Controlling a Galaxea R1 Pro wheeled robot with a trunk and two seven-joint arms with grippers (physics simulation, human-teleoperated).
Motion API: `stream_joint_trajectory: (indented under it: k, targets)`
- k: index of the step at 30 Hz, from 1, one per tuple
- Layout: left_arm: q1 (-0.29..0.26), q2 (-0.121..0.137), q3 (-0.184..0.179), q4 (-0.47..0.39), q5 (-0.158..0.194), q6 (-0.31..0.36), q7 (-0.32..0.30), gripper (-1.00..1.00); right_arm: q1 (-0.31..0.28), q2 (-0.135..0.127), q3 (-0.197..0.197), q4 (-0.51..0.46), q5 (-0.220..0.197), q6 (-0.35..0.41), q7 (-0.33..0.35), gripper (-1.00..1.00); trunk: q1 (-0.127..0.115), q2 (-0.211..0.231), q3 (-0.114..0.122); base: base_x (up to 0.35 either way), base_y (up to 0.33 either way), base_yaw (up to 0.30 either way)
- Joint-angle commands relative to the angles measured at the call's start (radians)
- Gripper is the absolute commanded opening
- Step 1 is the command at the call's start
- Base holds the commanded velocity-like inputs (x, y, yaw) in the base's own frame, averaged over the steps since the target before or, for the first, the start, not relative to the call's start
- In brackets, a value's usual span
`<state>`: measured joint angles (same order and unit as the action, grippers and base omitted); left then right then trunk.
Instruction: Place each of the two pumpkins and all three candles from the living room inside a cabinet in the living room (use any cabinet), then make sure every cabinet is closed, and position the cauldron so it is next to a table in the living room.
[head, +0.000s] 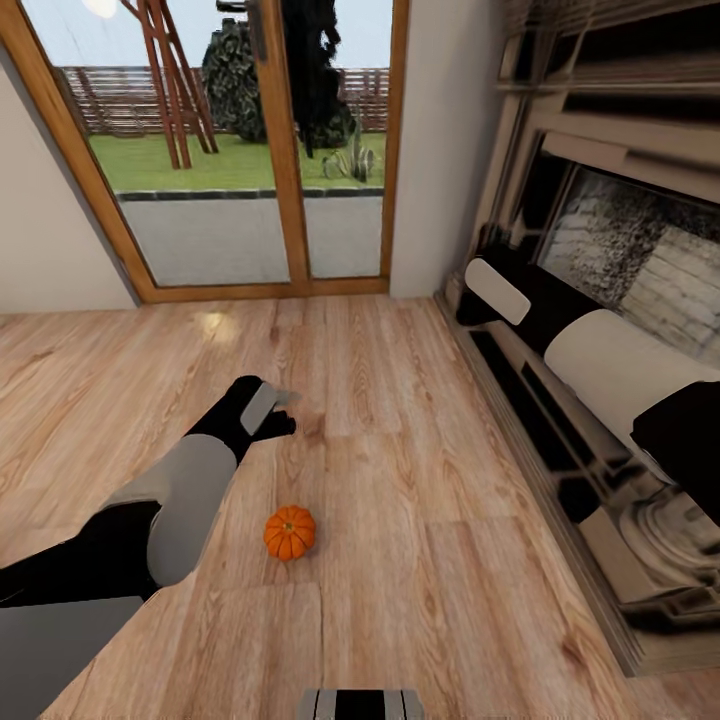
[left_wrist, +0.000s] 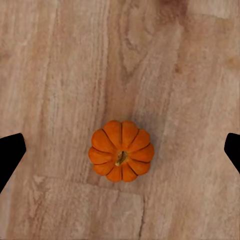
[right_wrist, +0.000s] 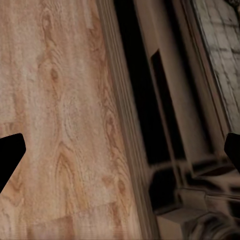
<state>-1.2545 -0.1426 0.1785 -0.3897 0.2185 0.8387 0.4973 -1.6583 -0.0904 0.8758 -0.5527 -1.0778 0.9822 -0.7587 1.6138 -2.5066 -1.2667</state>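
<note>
Sitting on the light wood plank floor (head: 420, 560) is a small ribbed bright-orange pumpkin (head: 290, 532), upright with its stem facing up, just beside the robot's grey-and-black left arm (head: 170, 510). The left gripper (left_wrist: 120, 152) is hovering above the pumpkin (left_wrist: 121, 150) with its dark fingertips (left_wrist: 10, 152) spread wide, touching nothing. The right gripper (right_wrist: 120, 155) is reaching along the ornate stone fireplace surround (head: 620, 300), its fingers also looking wide apart, though little of them is showing. Wood-framed glass doors (head: 240, 150) are standing shut beyond.
</note>
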Motion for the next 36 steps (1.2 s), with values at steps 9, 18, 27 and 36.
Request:
stream_joint_trajectory:
  k: [9, 18, 27, 36]
  targets:
    - [0.000, 0.012, 0.003, -0.073, 0.019, 0.004, 0.193, 1.00, -0.001, -0.002, 0.009, -0.002, -0.010, 0.003, -0.008, 1.00, 0.004, -0.003, -0.036, 0.000, 0.000, 0.000]
    - [0.000, 0.006, 0.006, -0.077, 0.022, 0.001, 0.188, 1.00, -0.001, -0.002, 0.007, -0.003, -0.010, 0.005, -0.008, 1.00, 0.008, -0.005, -0.071, 0.000, 0.000, 0.000]
    - [0.000, -0.015, 0.006, -0.077, 0.022, 0.006, 0.108, 1.00, -0.001, -0.006, 0.007, -0.003, -0.008, 0.009, -0.008, 1.00, 0.012, -0.007, -0.105, 0.000, 0.000, 0.000]
    - [0.000, -0.020, 0.006, -0.077, 0.022, 0.004, 0.102, 1.00, -0.001, -0.004, 0.005, -0.004, -0.006, 0.010, -0.008, 1.00, 0.016, -0.009, -0.140, 0.000, 0.000, 0.000]
